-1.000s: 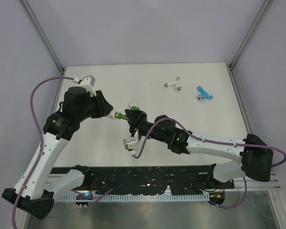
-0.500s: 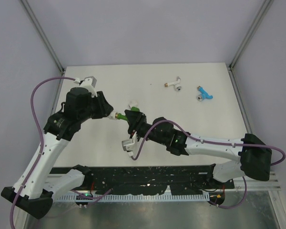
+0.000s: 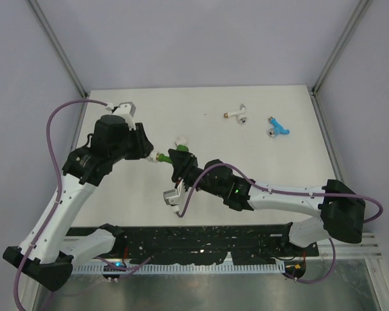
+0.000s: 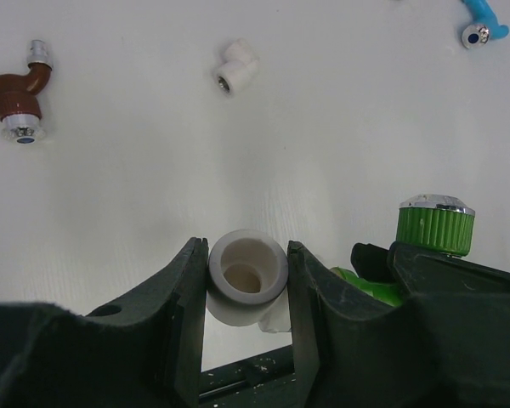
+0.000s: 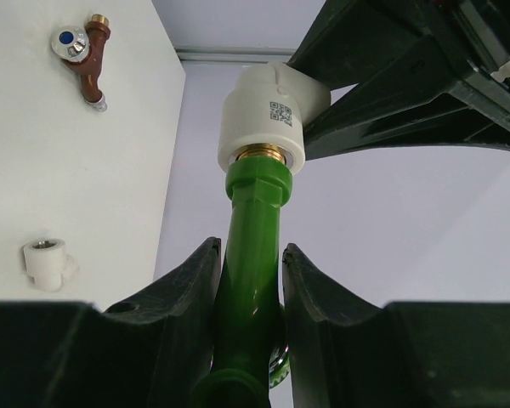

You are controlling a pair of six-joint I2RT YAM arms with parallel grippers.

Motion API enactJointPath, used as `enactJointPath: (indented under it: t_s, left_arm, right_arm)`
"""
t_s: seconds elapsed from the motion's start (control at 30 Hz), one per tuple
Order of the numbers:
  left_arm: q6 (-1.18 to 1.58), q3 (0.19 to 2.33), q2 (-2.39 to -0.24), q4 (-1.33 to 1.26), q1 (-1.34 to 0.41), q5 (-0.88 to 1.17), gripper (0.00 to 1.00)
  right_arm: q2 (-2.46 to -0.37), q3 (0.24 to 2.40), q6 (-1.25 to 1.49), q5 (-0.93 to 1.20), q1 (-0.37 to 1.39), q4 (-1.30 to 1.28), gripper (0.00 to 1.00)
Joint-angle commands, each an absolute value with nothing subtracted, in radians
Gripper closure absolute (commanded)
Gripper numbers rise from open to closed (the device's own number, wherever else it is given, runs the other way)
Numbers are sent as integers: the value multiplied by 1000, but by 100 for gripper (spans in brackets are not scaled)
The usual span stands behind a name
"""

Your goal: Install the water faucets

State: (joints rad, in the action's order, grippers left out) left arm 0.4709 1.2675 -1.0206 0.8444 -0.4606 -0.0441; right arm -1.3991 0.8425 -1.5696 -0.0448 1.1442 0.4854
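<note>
My left gripper (image 3: 149,155) is shut on a white pipe fitting (image 4: 246,276), held above the table; its jaws show in the left wrist view (image 4: 246,255). My right gripper (image 3: 176,159) is shut on the green faucet (image 5: 253,246), whose brass end sits in the mouth of that fitting (image 5: 263,119). The green faucet's knob shows in the left wrist view (image 4: 436,225). The white faucet (image 3: 236,115) and the blue faucet (image 3: 277,127) lie at the far right of the table. The brown faucet (image 4: 21,102) lies on the table; it is hidden in the top view.
A loose white elbow fitting (image 4: 235,68) lies on the table near the brown faucet and also shows in the right wrist view (image 5: 47,262). Grey walls with metal posts (image 3: 58,48) close in the table on three sides. Purple cables (image 3: 52,129) loop off both arms.
The right wrist has turned a little, with the green faucet still at the fitting. The left arm has shifted slightly. Both grips are unchanged.
</note>
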Motion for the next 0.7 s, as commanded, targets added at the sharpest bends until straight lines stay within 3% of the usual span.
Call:
enactJointPath:
  t_s: [0.0, 0.27, 0.67]
  left_arm:
    - [454, 1344, -1022, 811, -474, 32, 100]
    - [541, 1281, -976, 743, -474, 9, 100]
    - [431, 1206, -933, 615, -531, 9, 100]
  right_arm:
    - [-1419, 879, -1582, -28, 1151, 546, 95]
    - [-1422, 888, -1483, -46, 1150, 557, 95]
    - [-1371, 954, -1250, 29, 1155, 382, 95]
